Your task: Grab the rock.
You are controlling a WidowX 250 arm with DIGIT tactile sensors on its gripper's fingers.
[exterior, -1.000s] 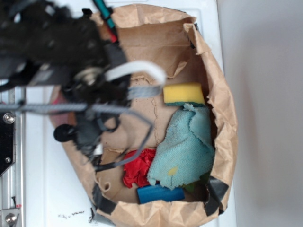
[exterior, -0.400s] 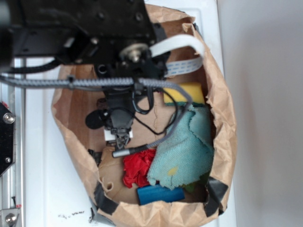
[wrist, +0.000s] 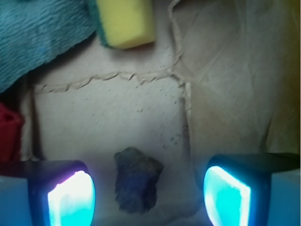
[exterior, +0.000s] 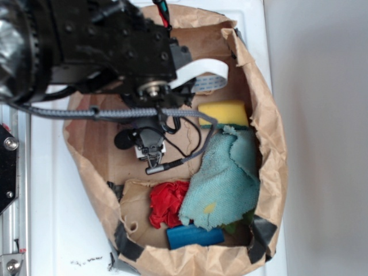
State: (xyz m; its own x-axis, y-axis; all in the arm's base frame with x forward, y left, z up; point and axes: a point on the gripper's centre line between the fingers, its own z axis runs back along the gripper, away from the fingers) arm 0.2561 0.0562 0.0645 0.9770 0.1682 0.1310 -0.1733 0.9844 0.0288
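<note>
Brown paper, creased and torn, lines the bag (exterior: 270,144) on the white table (exterior: 52,230). The rock (wrist: 136,179) lies on it between the wide-open, empty gripper (wrist: 150,195) pads, nearer the left one, below the yellow sponge (wrist: 124,21).

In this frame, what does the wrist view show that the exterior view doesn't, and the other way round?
Only the wrist view shows the rock, lying on the brown paper between the open jaws of the gripper, nearer the left one; in the exterior view the arm hides it. Only the exterior view shows the blue block, the whole paper bag and the robot arm. Both show the yellow sponge, the teal cloth and the red cloth lump.
</note>
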